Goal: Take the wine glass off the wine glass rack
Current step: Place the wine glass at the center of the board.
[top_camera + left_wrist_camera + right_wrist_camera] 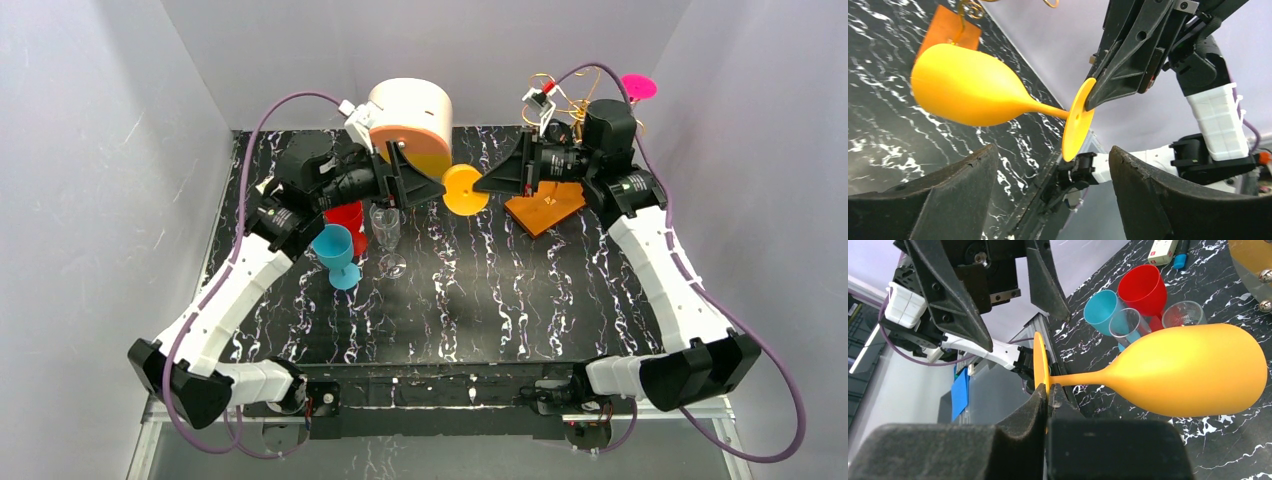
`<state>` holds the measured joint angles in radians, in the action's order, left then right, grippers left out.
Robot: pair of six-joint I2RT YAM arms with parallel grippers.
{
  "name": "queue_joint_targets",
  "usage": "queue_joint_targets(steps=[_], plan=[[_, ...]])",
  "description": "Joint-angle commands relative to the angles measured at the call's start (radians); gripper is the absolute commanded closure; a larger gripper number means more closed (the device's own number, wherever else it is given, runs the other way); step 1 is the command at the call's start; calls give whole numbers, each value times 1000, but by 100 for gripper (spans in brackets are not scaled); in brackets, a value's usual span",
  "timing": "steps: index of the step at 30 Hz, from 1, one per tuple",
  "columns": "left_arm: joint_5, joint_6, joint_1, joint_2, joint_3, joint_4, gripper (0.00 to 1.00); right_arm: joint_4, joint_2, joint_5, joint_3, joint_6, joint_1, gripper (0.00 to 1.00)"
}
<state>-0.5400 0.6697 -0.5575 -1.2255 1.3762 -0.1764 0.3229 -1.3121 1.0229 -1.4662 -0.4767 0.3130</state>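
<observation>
Orange wine glass [1193, 370] hung upside down in mid-air, apart from the wine glass rack [545, 207].
The right gripper [1047, 390] pinched its foot; the left gripper [1052, 150] gaped wide, facing it.

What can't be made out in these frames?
- Wine glass rack: in the top view the right arm covers part of its post and scrolls; the left wrist view crops it at the top edge.
- Pink disc: whatever hangs under it sits behind the right arm.
- Orange wine glass: mouth faces away in every view, inside unseen.
- White item: right wrist view, cut by top edge, unidentifiable.
</observation>
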Motion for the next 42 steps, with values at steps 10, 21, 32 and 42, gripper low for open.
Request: queue_joint_targets(steps=[10, 21, 32, 42], plan=[[-82, 77, -93, -40, -31, 172, 60, -144, 100, 48, 116, -41, 6, 99], [-133, 72, -96, -65, -39, 172, 83, -217, 117, 107, 160, -98, 6, 99], [-161, 55, -107, -81, -44, 172, 100, -246, 142, 137, 193, -126, 5, 99], [-140, -45, -108, -66, -12, 105, 100, -216, 232, 54, 287, -156, 6, 44]])
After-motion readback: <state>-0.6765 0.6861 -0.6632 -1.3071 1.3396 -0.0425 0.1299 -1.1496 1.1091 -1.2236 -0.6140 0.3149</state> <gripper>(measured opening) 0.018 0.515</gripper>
